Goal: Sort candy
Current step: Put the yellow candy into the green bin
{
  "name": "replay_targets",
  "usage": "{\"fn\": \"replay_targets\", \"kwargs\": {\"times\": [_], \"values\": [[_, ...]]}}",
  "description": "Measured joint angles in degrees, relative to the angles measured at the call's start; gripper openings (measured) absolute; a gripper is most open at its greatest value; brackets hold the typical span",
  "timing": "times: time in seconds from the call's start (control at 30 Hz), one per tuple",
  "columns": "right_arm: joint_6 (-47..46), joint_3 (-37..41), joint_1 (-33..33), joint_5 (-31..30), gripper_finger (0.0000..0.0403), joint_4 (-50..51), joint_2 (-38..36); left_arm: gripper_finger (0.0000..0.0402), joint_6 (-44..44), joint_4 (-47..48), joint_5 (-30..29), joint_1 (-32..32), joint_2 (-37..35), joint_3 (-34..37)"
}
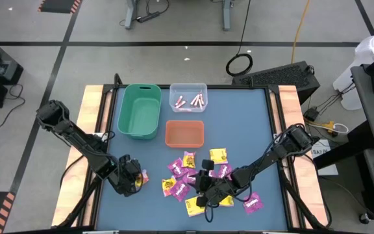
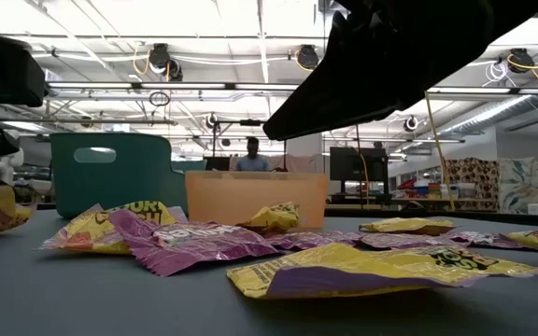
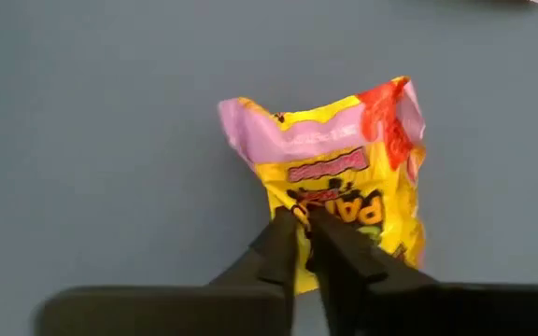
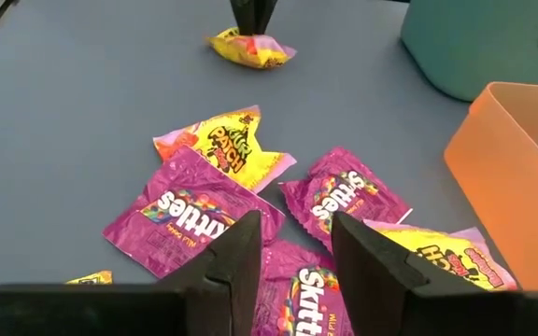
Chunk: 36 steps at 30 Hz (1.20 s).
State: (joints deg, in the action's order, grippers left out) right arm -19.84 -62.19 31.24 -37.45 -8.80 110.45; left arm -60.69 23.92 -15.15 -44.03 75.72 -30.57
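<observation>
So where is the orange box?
In the high view the orange box sits mid-table, just in front of the clear box, right of the green bin, with the candy pile below it.

High view: straight down from above, taking in the whole surface (image 1: 252, 130) and both arms. Low view: level with the surface, close behind the candy (image 2: 185, 245), facing the room. Left wrist view: pressed near one yellow packet (image 3: 344, 177) past the left claw (image 3: 304, 224). Right wrist view: over the pile, sharing that same yellow packet (image 4: 250, 49) and orange bin (image 4: 521, 168) with the high view.
</observation>
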Motion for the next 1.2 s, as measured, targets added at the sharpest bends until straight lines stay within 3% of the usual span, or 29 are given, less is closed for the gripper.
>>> {"fn": "replay_targets", "kwargs": {"times": [0.1, 0.37, 0.6, 0.77, 0.93, 1.1, 1.2], "values": [[0.2, 0.0, 0.0, 0.0, 0.0123, -0.01, 0.0, 0.0007, -0.02, 0.02, -0.08, 0.0, -0.02, 0.0], [0.58, 0.0, 0.0, 0.0, 0.0123, 0.0, -0.02, 0.0016, 2.89, -2.43, -0.32, 0.0, -0.09, -1.23], [1.73, 0.0, -0.3, 0.0, 0.0123, 0.0, -0.04, 0.0017, 8.58, -2.49, -7.18, 0.02, -1.97, -4.5], [2.49, 0.0, -0.92, -0.01, 0.0123, -0.02, -0.04, 0.0017, 14.09, -2.45, -17.63, 0.09, -4.68, -6.01], [3.87, -0.02, -1.74, -0.19, 0.0123, 0.0, -0.04, 0.0017, 22.38, -6.07, -34.33, 0.28, -7.65, -6.91], [6.22, -0.02, -2.49, -0.2, 0.0123, 0.01, -0.07, 0.0017, 39.87, -14.81, -49.16, 0.64, -8.63, -6.95], [8.13, -0.02, -2.92, -0.22, 0.0123, 0.17, -0.07, 0.0017, 52.51, -18.68, -51.79, 1.95, -8.63, -6.95]]}}
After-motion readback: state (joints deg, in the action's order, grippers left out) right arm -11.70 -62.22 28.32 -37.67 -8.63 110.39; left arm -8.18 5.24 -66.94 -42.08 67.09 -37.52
